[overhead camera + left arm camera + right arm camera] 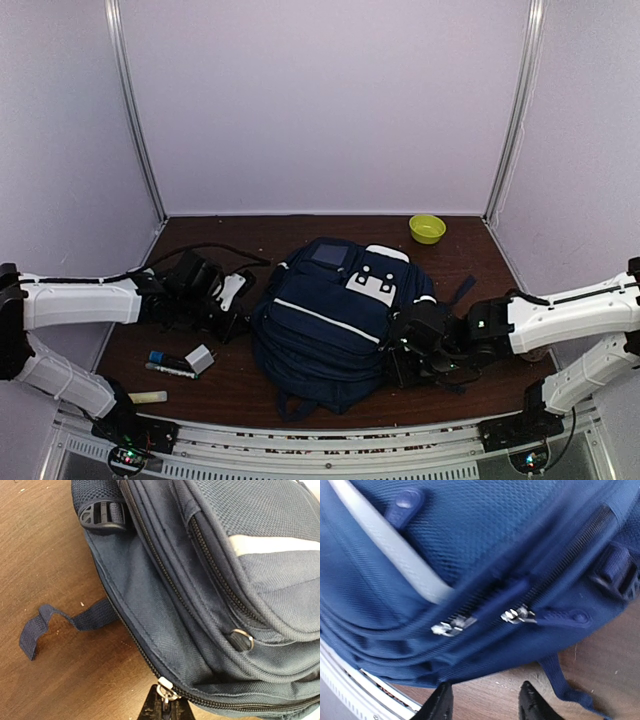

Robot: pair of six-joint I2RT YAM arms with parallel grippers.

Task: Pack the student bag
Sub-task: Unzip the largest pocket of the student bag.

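Observation:
The student bag (330, 320), navy blue with a white stripe, lies flat in the middle of the table. My left gripper (238, 298) is at the bag's left side. In the left wrist view it (165, 709) is shut on the metal zipper pull (166, 690) of the bag's (210, 580) main zipper. My right gripper (402, 352) is at the bag's right side, low over the wood. In the right wrist view it (485, 705) is open with only bare table between its fingers. Two silver zipper sliders (452, 626) (517, 615) sit just ahead of it on the bag (470, 540).
A green bowl (427, 228) stands at the back right. Near the front left lie a marker (170, 368), a small grey-white box (200, 358) and a pale stick (147, 397). A loose strap end (37, 627) trails on the table left of the bag.

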